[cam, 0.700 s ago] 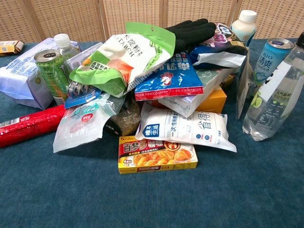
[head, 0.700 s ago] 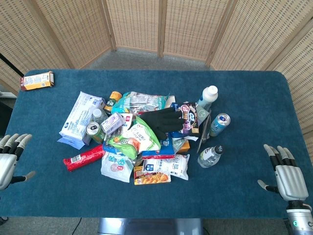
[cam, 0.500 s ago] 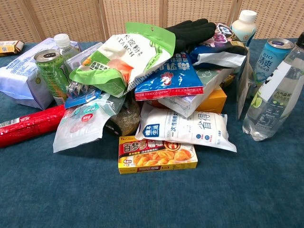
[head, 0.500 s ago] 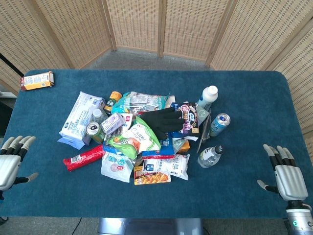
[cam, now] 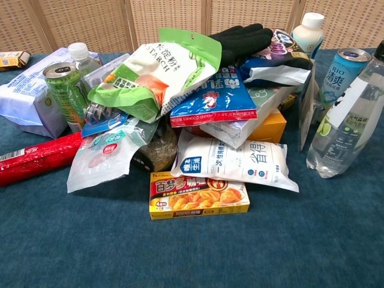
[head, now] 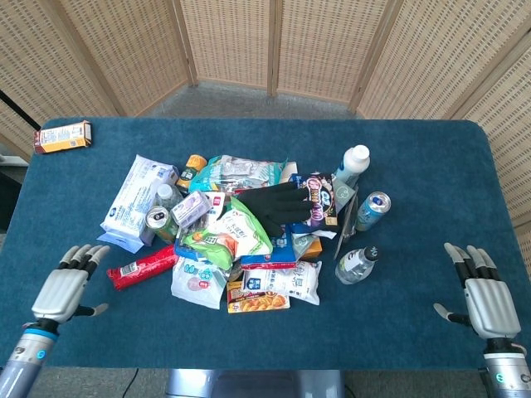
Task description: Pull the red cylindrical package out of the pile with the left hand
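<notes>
The red cylindrical package lies at the pile's lower left, its right end tucked under a clear snack bag; in the chest view the red package shows at the left edge. My left hand hovers open, fingers spread, just left of the package and apart from it. Open as well, my right hand sits at the table's front right corner, far from the pile. Neither hand appears in the chest view.
The pile holds a green starch bag, a black glove, a green can, a white tissue pack, bottles and a yellow box. An orange box lies at the far left corner.
My left hand has moved right and inward from the table's left edge toward the red package. The right hand and the pile have stayed put.
</notes>
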